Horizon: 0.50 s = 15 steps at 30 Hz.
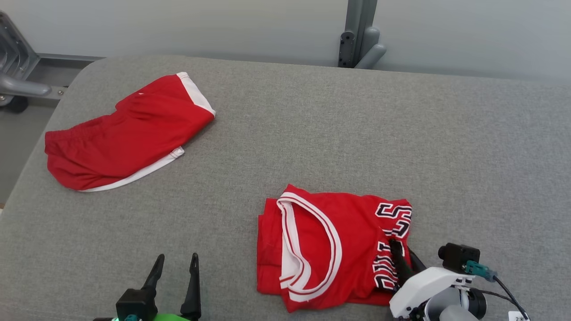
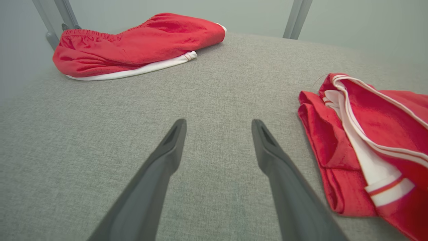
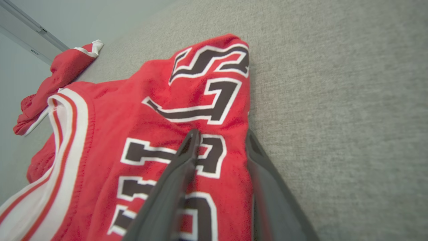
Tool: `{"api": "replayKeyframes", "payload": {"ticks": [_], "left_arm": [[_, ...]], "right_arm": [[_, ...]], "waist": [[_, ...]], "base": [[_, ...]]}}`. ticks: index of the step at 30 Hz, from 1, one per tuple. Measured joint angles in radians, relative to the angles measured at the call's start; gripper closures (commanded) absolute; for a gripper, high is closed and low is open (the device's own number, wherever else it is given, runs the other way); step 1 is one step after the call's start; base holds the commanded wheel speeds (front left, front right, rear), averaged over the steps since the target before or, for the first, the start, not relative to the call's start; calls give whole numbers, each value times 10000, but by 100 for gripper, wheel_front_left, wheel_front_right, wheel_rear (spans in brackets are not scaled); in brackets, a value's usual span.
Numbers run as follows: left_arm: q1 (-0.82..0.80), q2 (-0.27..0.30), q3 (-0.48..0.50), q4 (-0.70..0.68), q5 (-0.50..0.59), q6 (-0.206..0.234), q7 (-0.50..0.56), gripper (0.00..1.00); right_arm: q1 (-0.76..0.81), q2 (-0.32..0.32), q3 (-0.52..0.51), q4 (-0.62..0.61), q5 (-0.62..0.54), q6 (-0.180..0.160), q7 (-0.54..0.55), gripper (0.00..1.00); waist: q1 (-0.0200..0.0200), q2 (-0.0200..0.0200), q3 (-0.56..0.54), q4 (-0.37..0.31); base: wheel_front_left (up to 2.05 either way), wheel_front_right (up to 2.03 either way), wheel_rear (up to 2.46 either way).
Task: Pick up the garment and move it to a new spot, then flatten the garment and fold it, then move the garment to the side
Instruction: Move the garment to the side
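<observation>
Red jersey (image 1: 312, 236) looked folded; right end effector (image 1: 401, 246) straddled its edge, fingers parted; left end effector (image 1: 177, 256) gaped; shifting aside remained.

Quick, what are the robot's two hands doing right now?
Left gripper: open, holding nothing.
Right gripper: open, astride the edge of the red jersey, not clamped on it.
</observation>
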Motion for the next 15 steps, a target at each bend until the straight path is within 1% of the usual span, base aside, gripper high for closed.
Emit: {"api": "replayKeyframes", "payload": {"ticks": [3,7,11,15], "left_arm": [[6,0,52,-25,-4,2,0,0],[16,0,94,-100,19,-10,0,0],[24,0,117,-150,19,-21,0,0],[-5,0,23,-201,-21,-67,0,0]], "right_arm": [[-135,-15,-115,-75,-94,0,4,100],[-158,-38,-508,-412,-412,8,33,100],[-153,-81,-840,-600,-731,8,33,100],[-79,-81,-949,-685,-907,8,33,100]], "waist": [[0,0,84,-49],[0,0,124,-354],[0,0,144,-924],[0,0,144,-1751]], "base": [[0,0,0],[0,0,0],[0,0,0],[0,0,0]]}}
